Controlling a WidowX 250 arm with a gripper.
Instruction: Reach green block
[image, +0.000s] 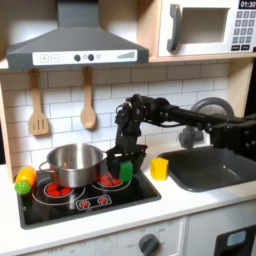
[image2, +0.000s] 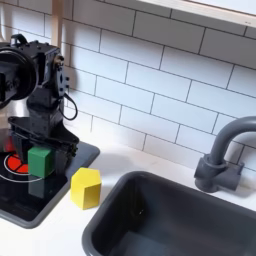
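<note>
One small bright green cube-like block (image2: 40, 160) is seen at the left of the second exterior view, on the black toy stove top (image2: 60, 190), just below the black gripper (image2: 40, 140). Whether the jaws are closed on it cannot be told. A yellow block (image2: 86, 187) sits nearby on the white table (image2: 60, 230).

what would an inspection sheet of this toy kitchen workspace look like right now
surface: black stovetop with red burners, white counter
job's things: green block on the stovetop, in both exterior views
clutter: yellow block on the counter beside the stove; steel pot; green-and-orange toy vegetable
grippers: gripper down at the green block; fingers apart, on either side of it; whether closed on it unclear
cables: black cables along the arm
surroundings: sink, faucet, tiled wall, hanging wooden utensils, microwave
</note>
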